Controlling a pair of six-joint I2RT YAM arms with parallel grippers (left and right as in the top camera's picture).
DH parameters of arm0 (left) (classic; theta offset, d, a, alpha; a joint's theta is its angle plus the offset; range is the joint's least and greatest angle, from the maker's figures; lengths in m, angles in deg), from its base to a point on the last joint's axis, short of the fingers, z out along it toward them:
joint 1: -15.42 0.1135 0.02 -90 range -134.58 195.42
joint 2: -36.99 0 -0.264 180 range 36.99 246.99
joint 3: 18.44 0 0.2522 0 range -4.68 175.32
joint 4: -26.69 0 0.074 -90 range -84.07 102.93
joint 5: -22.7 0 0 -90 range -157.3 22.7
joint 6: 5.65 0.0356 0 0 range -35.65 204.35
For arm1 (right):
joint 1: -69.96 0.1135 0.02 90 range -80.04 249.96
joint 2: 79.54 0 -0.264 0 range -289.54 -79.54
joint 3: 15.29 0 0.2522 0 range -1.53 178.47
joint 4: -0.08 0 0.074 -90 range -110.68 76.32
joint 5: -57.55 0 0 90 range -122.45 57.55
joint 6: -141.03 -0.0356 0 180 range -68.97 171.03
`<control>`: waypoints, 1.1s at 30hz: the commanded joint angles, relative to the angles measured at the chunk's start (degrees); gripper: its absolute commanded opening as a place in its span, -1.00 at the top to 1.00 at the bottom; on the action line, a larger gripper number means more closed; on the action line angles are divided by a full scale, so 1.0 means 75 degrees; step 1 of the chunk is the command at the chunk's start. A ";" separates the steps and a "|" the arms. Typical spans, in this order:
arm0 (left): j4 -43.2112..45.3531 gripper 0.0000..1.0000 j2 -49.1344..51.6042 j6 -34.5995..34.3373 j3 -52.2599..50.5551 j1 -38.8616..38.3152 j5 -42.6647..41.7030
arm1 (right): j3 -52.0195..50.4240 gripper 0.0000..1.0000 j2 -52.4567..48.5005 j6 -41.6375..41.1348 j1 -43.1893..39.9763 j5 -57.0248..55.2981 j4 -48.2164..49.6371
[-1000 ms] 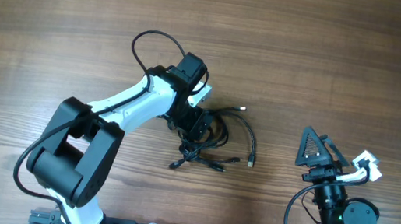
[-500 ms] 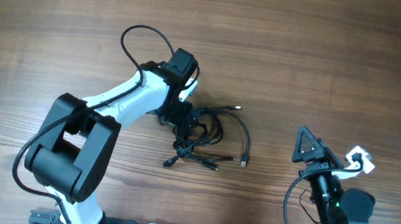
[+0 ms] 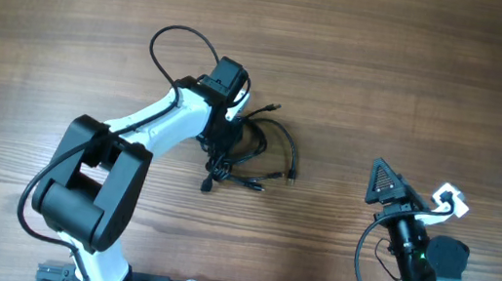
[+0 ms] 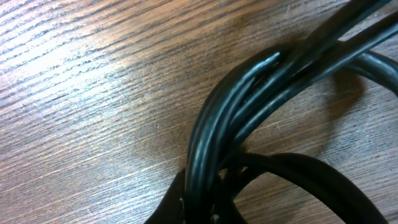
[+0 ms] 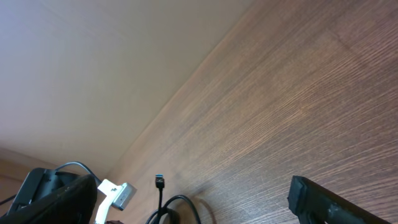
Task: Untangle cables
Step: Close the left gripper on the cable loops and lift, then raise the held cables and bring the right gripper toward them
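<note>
The brown wood-grain surface (image 3: 418, 75) filled the overhead view. On it the white-and-black left arm (image 3: 149, 131) reached out from the near edge toward the middle, a loop of its own thicker black wiring (image 3: 172, 36) arching above its wrist. The smaller black right arm (image 3: 420, 268) stood folded near its base, well apart from the work. Its triangular black right gripper (image 3: 385, 184) was raised over bare wood, with nothing seen in it. Its wrist view showed two dark fingers wide apart at the lower edge, so I could tell it was open. The left gripper (image 3: 223, 151) sat low over the tangle of thin black flexible cables (image 3: 254, 151), which lay near the middle of the surface, right of the left wrist. The bundle was bunched tight under the gripper and spread out in loose loops to the right. In the left wrist view several glossy black strands (image 4: 249, 106) ran side by side in a curve and drew together at a dark finger (image 4: 180, 202) at the bottom edge — the left gripper appeared closed on the cables there. One loop swept out and ended in a small pale-tipped plug (image 3: 292, 176) resting on the wood. Another small plug (image 3: 274, 107) pointed away at the top of the tangle, and a short dark end (image 3: 206, 185) lay at the bottom. From the right wrist view a plug (image 5: 160, 181) was seen above a cable loop — small and far off.
</note>
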 commanded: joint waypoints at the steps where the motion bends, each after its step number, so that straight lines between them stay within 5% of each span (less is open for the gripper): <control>1: 0.0003 0.92 0.0201 -0.0017 -0.0085 0.0041 0.0020 | -0.0017 -0.94 -0.0029 0.0000 0.0032 0.0143 0.0090; 4: -0.0003 0.92 0.0198 -0.0017 -0.0085 0.0041 0.0023 | -0.0017 -0.59 -0.0029 0.0221 0.0032 0.0702 0.0388; 7: -0.0017 0.92 0.0137 -0.0020 -0.0082 0.0041 0.0020 | 0.0064 -0.44 -0.0029 0.0635 0.0032 0.1067 0.0484; 16: -0.0082 0.92 -0.1352 -0.0221 -0.0067 0.0038 -0.0020 | 0.0519 -0.30 -0.0029 0.0997 0.0032 0.2640 0.0825; 24: 0.0705 0.92 -0.3121 -0.0160 -0.0067 0.0041 -0.1574 | 0.1274 -0.20 -0.0047 0.1603 0.0032 0.3917 0.0743; 33: 0.1649 0.92 -0.3509 0.1040 -0.0067 -0.0041 -0.2393 | 0.2489 -0.05 -0.0758 0.1154 0.0032 0.4503 0.0743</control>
